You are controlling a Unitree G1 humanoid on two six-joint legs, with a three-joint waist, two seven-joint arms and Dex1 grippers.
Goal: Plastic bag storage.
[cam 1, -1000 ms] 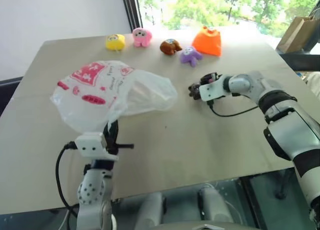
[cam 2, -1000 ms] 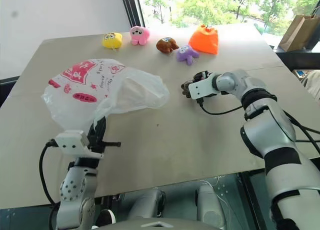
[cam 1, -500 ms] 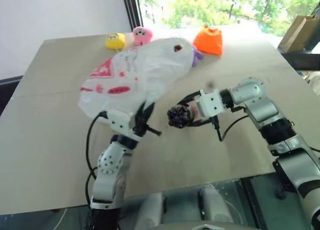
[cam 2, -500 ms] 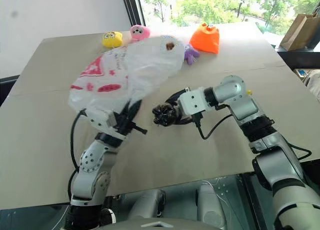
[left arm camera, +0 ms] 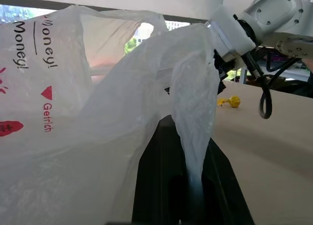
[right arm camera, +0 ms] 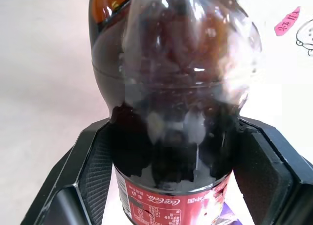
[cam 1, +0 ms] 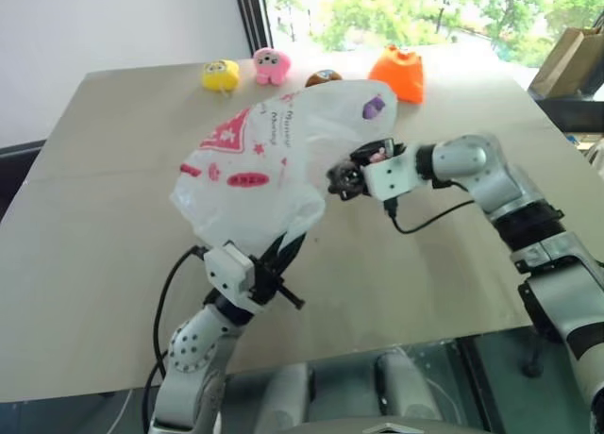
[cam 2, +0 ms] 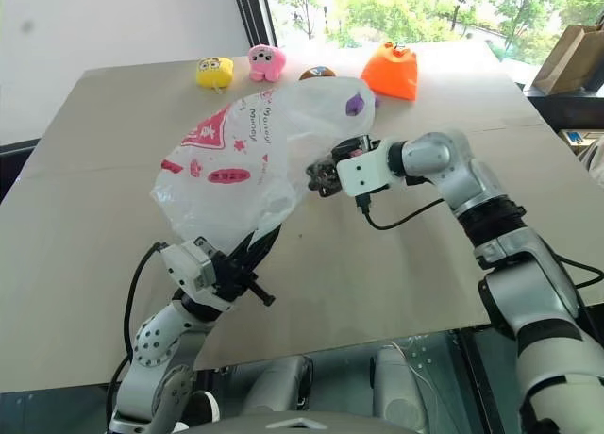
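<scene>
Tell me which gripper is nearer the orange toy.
Right. The right gripper sits just in front of the orange toy; the left gripper, clamping the plastic bag, is farther from it.

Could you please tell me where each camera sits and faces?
Left eye view: on the head, facing forward and down over the table; both arms show.
Right eye view: beside it, same scene.
Left wrist view: along the left gripper, shut on the bag.
Right wrist view: along the right gripper, holding a bottle.
Shared: the bag, in both eyes and the left wrist.
</scene>
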